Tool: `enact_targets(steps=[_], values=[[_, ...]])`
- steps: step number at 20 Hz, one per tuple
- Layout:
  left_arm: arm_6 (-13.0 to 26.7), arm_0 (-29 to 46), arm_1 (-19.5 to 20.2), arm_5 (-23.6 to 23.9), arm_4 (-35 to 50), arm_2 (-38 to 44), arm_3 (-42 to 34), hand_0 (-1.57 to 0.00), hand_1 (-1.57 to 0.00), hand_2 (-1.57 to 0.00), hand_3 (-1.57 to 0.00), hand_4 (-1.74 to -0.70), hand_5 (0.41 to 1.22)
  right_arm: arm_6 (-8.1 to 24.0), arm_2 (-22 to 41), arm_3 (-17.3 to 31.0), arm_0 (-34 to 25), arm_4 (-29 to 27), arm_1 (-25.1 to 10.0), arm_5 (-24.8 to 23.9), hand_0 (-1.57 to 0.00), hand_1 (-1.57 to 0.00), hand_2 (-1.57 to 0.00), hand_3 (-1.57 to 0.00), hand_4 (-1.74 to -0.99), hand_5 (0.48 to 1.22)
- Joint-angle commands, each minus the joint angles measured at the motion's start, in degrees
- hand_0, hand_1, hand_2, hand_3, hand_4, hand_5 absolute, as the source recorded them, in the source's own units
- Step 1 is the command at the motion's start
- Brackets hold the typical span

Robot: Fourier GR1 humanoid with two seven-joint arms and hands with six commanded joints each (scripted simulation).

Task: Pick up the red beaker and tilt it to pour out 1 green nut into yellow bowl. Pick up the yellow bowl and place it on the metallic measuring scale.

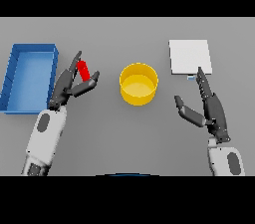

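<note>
Grey tabletop carries a blue tray, yellow bowl and white scale. Left hand fingers are open around the tilted red beaker; right hand fingers are spread, holding nothing.

We see a flat grey table that fills the whole view, evenly lit, with soft shadows under whatever stands on it. Toward our left sits a blue open-topped bin with raised walls. No wall, floor or window shows.
</note>
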Motion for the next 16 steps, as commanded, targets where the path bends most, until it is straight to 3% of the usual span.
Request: enact_targets(steps=[1,6,12,14,16], values=[[0.1,-1.3,0.4,0.2,-0.2,0.4,1.0,0.00,0.00,0.00,0.00,-1.20,0.663,0.8,-0.2,0.5,-0.5,-0.6,0.0,0.4,0.00,0.00,0.00,0.00,-1.231,0.633],[-2.7,-5.4,-0.3,1.9,-0.4,2.0,7.7,0.00,0.00,0.00,0.00,-1.22,0.678,-0.7,-0.3,0.4,0.3,-0.1,-0.1,0.0,0.00,0.00,0.00,0.00,-1.241,0.641],[-9.3,-8.9,-2.5,2.2,3.3,6.2,15.4,0.00,-0.01,-0.05,-0.04,-1.33,0.738,1.5,-0.4,0.2,-0.8,-0.5,0.5,-0.4,0.00,0.00,0.00,0.00,-1.244,0.644],[-11.8,-9.8,-3.5,3.2,3.7,7.1,17.5,-0.21,-0.23,-0.29,-0.25,-1.40,0.787,0.4,-0.2,-1.3,1.0,-0.6,0.1,0.1,0.00,0.00,0.00,0.00,-1.240,0.645],[-10.8,-10.8,-4.2,6.3,2.5,7.1,17.8,-0.55,-0.59,-0.66,-0.73,-1.47,0.943,0.9,0.1,-0.5,0.6,-0.2,0.5,-0.2,0.00,0.00,0.00,0.00,-1.237,0.648]])
